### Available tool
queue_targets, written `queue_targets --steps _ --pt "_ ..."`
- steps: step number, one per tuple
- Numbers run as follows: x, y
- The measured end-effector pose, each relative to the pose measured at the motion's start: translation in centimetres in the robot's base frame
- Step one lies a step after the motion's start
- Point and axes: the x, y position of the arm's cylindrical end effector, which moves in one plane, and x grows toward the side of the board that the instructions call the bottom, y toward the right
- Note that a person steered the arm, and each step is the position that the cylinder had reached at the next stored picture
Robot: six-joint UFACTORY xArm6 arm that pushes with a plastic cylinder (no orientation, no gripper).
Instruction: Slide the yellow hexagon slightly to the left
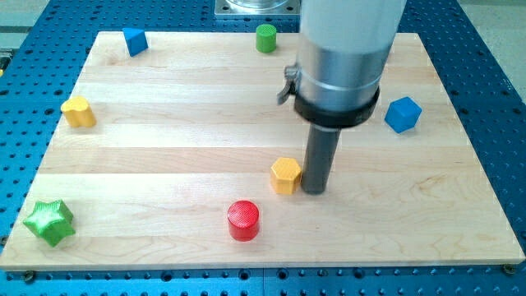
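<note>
The yellow hexagon (pixel 285 174) lies on the wooden board (pixel 164 164) a little below its middle. My tip (pixel 313 191) stands right against the hexagon's right side, touching or nearly touching it. The dark rod rises from there into the large grey arm body at the view's top.
A red cylinder (pixel 243 219) lies below-left of the hexagon. A green star (pixel 49 221) is at the bottom left, a yellow block (pixel 78 111) at the left edge, a blue block (pixel 135 40) at top left, a green cylinder (pixel 265 38) at top middle, a blue cube (pixel 403 114) at right.
</note>
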Motion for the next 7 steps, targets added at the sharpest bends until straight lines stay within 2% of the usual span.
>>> queue_targets --steps 3,4,5,7 --pt "-0.7 -4.5" --pt "1.5 0.2" --pt "1.6 -2.9" --pt "0.8 -4.6"
